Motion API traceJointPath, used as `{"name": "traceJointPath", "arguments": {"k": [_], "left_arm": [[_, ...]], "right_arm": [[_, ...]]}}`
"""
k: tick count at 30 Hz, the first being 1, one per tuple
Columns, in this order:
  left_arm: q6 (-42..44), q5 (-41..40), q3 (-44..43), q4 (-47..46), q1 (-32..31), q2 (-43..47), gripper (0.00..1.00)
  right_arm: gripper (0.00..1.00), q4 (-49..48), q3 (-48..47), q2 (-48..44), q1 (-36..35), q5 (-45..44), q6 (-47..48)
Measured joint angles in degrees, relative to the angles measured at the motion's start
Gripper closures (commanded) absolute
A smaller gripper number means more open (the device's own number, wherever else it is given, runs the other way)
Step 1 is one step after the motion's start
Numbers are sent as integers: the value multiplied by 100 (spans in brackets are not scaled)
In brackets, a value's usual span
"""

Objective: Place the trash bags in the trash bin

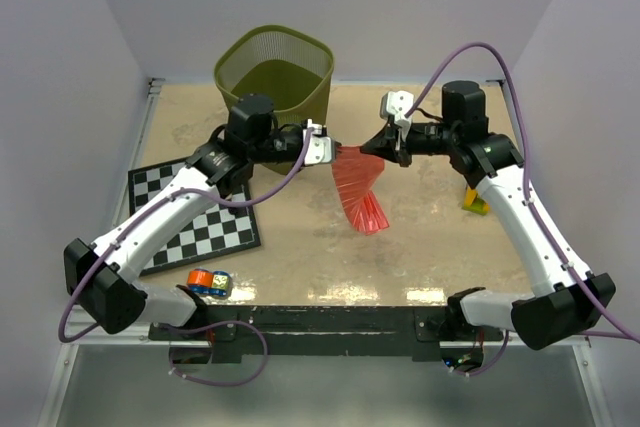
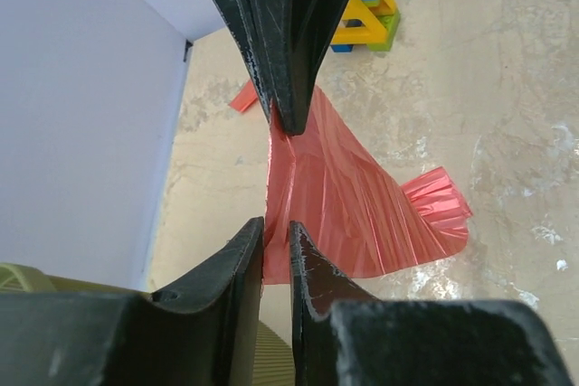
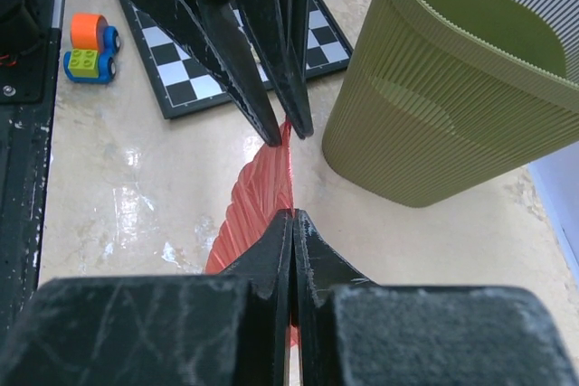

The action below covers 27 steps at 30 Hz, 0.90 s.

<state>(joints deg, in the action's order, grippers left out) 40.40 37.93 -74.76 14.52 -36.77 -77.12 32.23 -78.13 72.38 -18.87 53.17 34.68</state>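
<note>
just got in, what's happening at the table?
Both arms are at one trash bag, in front of the trash bin. The right gripper is shut on its top edge; the bag hangs twisted toward the table. The left gripper is at the same edge, jaws slightly parted around the film. No bag is in the bin.

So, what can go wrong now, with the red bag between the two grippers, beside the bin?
First, the left gripper has its jaws slightly apart around the edge of the bag, so the film may slip out, leaving only the right gripper, shut on the bag, to carry it. Second, the bag hangs beside the bin, not above it, and reaches low, so it may catch on the rim or drop outside.
</note>
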Motion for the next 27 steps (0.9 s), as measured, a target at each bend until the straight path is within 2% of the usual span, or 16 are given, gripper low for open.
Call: {"name": "traceJointPath", "arguments": {"k": [6, 13, 20, 27], "left_arm": [[-74, 120, -2, 22, 0, -214, 100], [79, -291, -2, -131, -85, -286, 100], [1401, -1086, -2, -426, -850, -247, 100], [2651, -1707, 249, -782, -1025, -66, 100]], "right_arm": [[100, -20, 0, -2, -15, -11, -9], [100, 20, 66, -33, -52, -162, 39], [100, 404, -24, 249, -164, -450, 177], [100, 101, -490, 625, -184, -98, -815]]}}
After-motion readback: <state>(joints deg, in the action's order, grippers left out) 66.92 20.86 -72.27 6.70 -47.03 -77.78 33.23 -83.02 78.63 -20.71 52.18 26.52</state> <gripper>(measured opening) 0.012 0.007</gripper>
